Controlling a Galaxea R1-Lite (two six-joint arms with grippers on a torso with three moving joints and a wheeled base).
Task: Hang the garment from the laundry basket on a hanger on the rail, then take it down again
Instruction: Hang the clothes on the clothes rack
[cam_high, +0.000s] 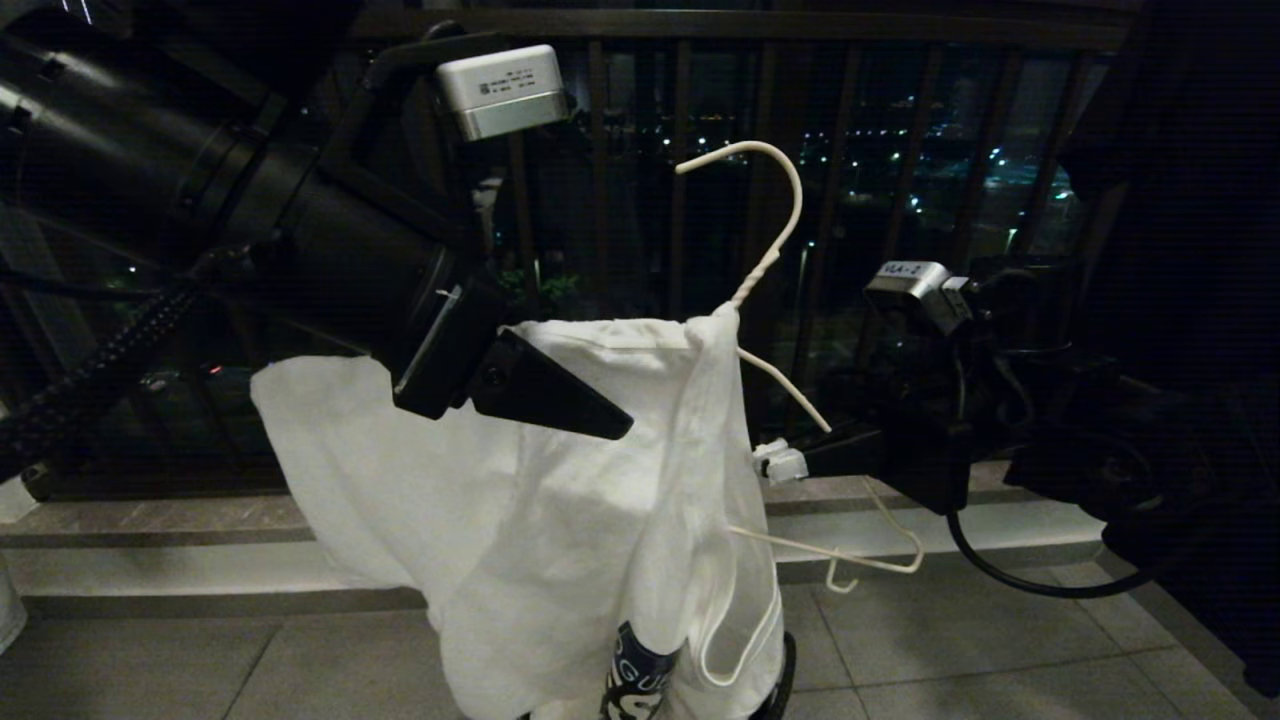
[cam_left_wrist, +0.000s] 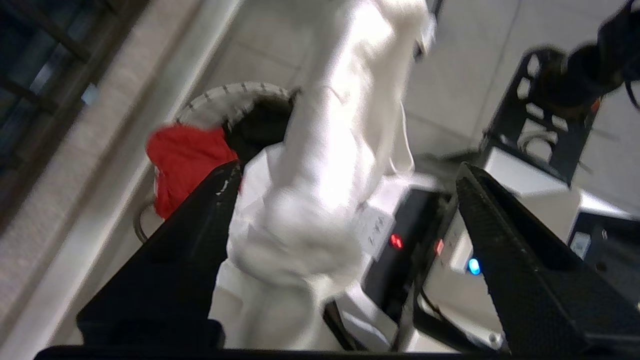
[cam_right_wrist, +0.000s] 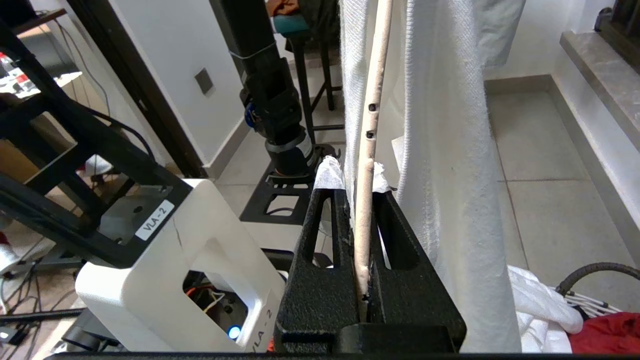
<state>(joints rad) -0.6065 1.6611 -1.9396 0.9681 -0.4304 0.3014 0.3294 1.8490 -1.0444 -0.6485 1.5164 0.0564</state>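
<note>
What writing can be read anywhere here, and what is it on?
"VLA-2": sticker on the black bracket on the white base housing, and again along the housing's lower edge.
"VLA-2": right wrist camera.
"GU" and "S", cut off: T-shirt graphic.
Small print on the left wrist camera: too small to read.

My left gripper (cam_left_wrist: 345, 240) spread wide, garment (cam_left_wrist: 320, 165) bunched in gap, blocking passage. Right gripper (cam_right_wrist: 364, 220) pinched on hanger (cam_right_wrist: 372, 115); cloth crowds the right flank. Balcony railing (cam_high: 680, 150) bars way beyond; floor (cam_high: 950, 640) open below.
</note>
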